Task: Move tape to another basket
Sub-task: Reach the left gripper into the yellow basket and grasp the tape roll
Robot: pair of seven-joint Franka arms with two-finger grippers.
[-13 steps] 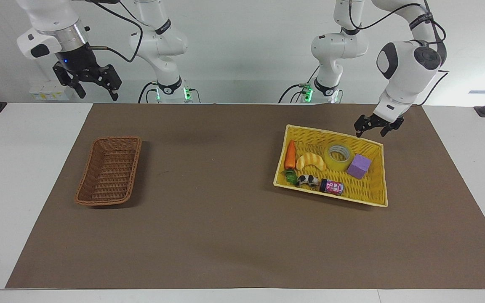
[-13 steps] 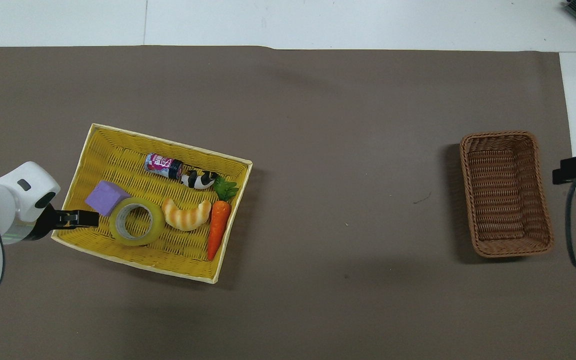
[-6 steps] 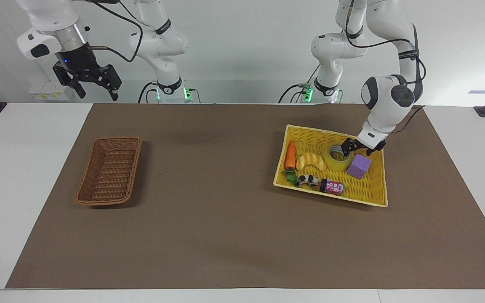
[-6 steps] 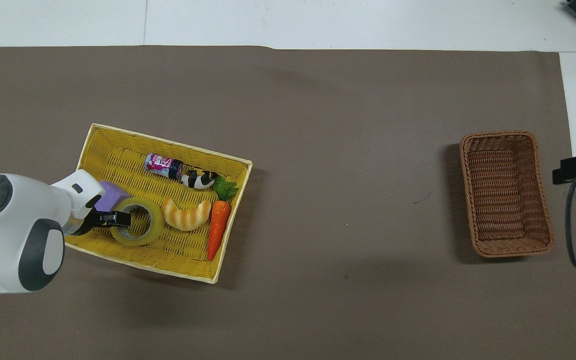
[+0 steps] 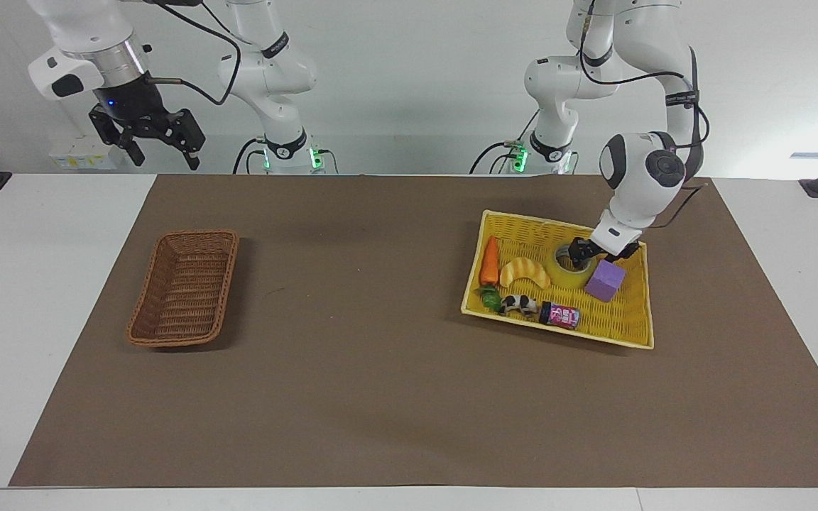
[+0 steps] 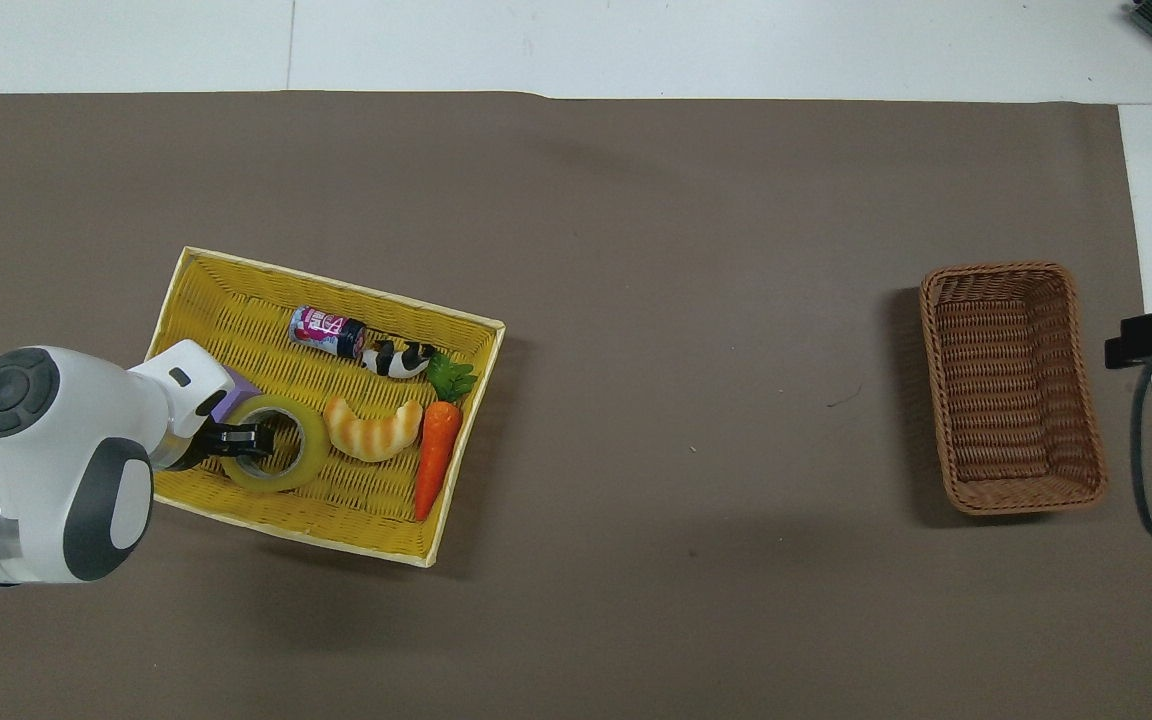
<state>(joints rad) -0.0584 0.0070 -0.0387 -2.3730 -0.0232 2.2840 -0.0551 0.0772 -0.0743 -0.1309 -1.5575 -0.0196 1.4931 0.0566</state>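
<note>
Two grippers: left gripper (image 5: 582, 256) closes around the tape's (image 5: 571, 272) rim inside the yellow basket (image 5: 633, 323) — right gripper (image 5: 160, 149) waits aloft, jaws released.

Left gripper (image 5: 579, 254) lowered steeply from a bent wrist, fingers straddling a ring wall, one inside, one outside. Right gripper (image 5: 160, 145) waiting high, fingers spread wide, pointing down.

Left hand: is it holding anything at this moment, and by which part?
The left hand is down at the tape, straddling its wall on the side nearest the purple block. Whether it grips yet cannot be told.
</note>
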